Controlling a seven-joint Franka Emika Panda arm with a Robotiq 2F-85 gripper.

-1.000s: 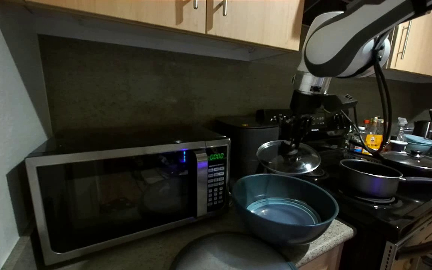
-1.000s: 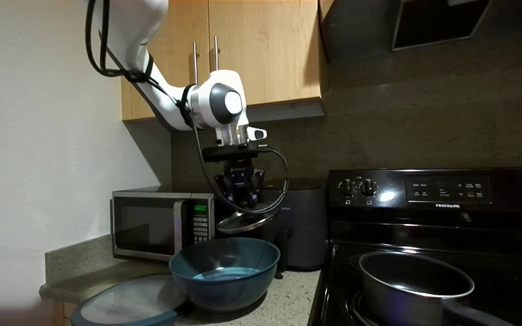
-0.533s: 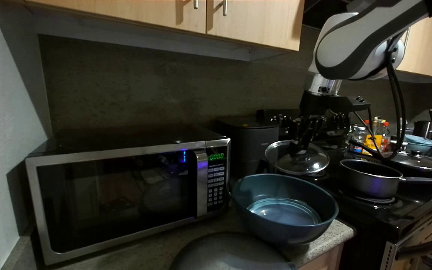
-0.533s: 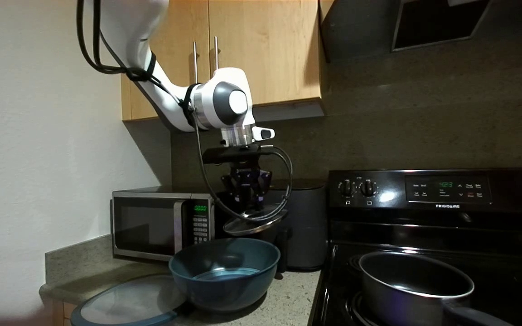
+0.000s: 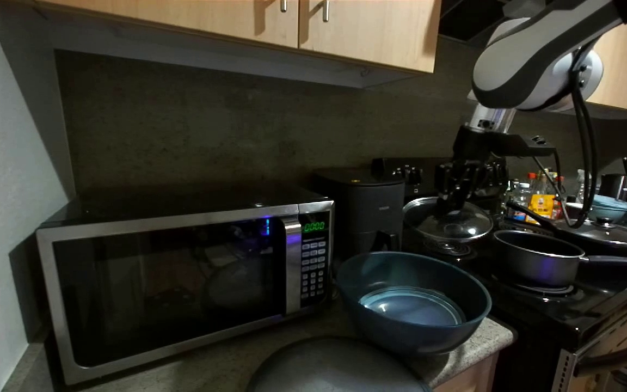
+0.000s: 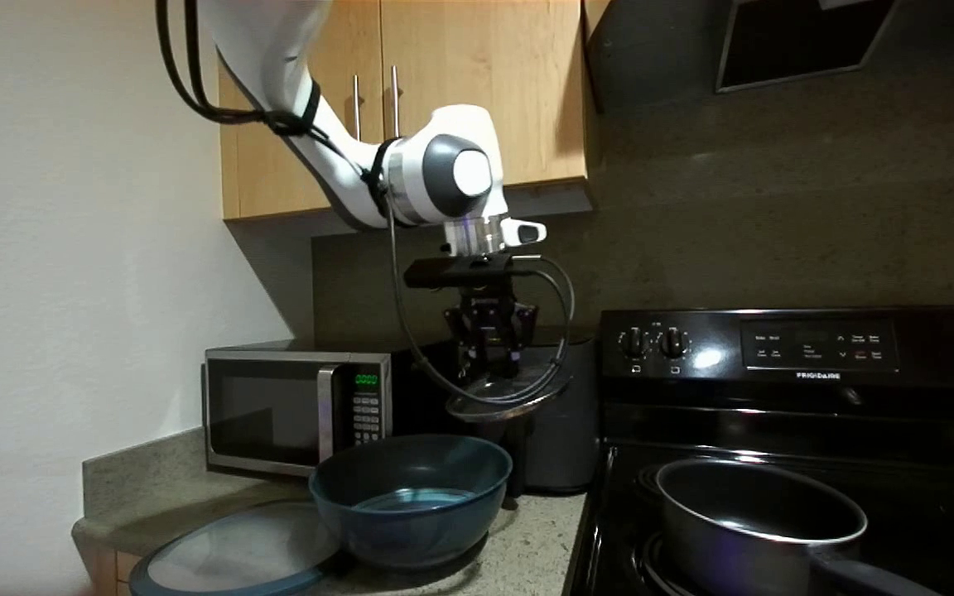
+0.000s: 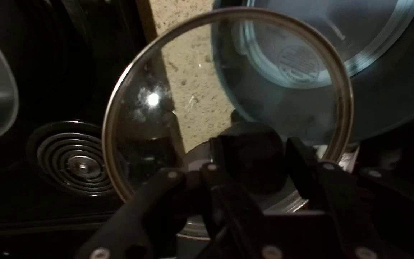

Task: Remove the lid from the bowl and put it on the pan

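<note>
Stove (image 6: 899, 463): big, black and shiny, with round dials on its back part.
Cupboards (image 6: 477, 91): light wood, up high, with long silver handles.
Tabletop (image 6: 547, 530): grey and speckled, right beside the stove.
Robot arm (image 6: 340, 157): white with dark grey parts, reaching down from above.
Microwave (image 6: 278, 406): silver and black, on the tabletop, with green numbers lit up.
Dark grey machine (image 6: 564, 406): tall, standing between the microwave and the stove.
Blue bowl (image 6: 419, 530): wide and deep, sitting upright on the tabletop in front of the dark grey machine. Pale rings show on its bottom.
Wide cover (image 6: 237, 550): round with a blue edge, lying on the tabletop just beside the blue bowl. I can't tell if the two touch.
Pan (image 6: 725, 555): dark grey with a silver rim and a long handle, upright on the stove.
Other pan (image 5: 613, 234): has a glass top on, near the pan.
Lid (image 7: 192, 93): round, see-through glass with a shiny edge. It hangs in the air, tilted, apart from the blue bowl and from the pan.
Coil (image 7: 81, 165): a ring-shaped stove heater, showing next to the lid in the wrist view.
Gripper (image 7: 255, 154): black, pinching the lid by its knob, a finger on each side.
Bottles (image 5: 542, 201): a little bunch past the stove, one with yellow on it.
Knob (image 7: 253, 144): black and round, in the middle of the lid.
</note>
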